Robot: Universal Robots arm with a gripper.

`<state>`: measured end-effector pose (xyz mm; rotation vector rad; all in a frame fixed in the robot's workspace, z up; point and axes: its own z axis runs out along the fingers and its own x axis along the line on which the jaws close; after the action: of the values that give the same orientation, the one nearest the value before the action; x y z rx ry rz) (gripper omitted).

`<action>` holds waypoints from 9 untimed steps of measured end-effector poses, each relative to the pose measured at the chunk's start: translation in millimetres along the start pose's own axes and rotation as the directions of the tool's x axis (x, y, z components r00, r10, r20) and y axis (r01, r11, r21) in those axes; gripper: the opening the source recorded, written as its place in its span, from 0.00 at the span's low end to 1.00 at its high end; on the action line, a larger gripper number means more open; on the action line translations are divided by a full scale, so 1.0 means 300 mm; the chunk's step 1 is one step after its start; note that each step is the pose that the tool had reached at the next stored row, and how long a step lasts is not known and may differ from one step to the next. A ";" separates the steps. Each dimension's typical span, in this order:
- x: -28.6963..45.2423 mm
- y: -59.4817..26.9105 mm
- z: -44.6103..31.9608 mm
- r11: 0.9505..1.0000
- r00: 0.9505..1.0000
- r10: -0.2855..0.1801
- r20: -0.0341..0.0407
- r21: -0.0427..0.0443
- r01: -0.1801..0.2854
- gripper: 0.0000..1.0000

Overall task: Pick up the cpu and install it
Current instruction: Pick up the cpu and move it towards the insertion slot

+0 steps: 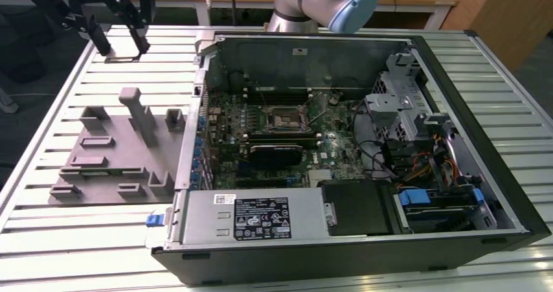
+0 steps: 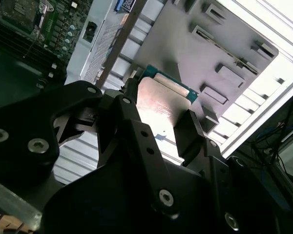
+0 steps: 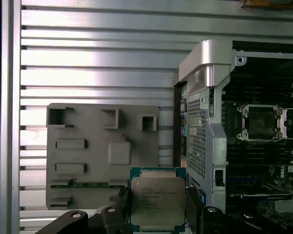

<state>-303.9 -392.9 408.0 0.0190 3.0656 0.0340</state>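
One tool point(image 3: 157, 208) around one cpu point(image 3: 157, 196)

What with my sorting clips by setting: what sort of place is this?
Likely a robotics lab or workshop bench for computer assembly: an open computer case lies on a slatted metal table, a grey fixture plate sits beside it, and the pincer holds the cpu.

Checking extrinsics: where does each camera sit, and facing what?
Exterior view: high, looking down on slatted metal table, open black computer case, grey plastic fixture plate; silver arm and black gripper show.
First wrist view: at the wrist, facing down past gripper fingers clamping the silvery square cpu.
Second wrist view: behind the gripper body, obliquely toward the cpu.
Wrist views share cpu, fingers, plate.
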 end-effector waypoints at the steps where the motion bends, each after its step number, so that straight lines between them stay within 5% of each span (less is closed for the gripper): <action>1: -0.005 0.000 0.000 1.000 1.000 0.000 0.000 0.000 0.000 0.54; 9: -0.045 0.002 0.003 1.000 1.000 0.000 0.000 0.000 0.000 0.54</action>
<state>-290.4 -392.5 408.0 0.0191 3.0656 0.0340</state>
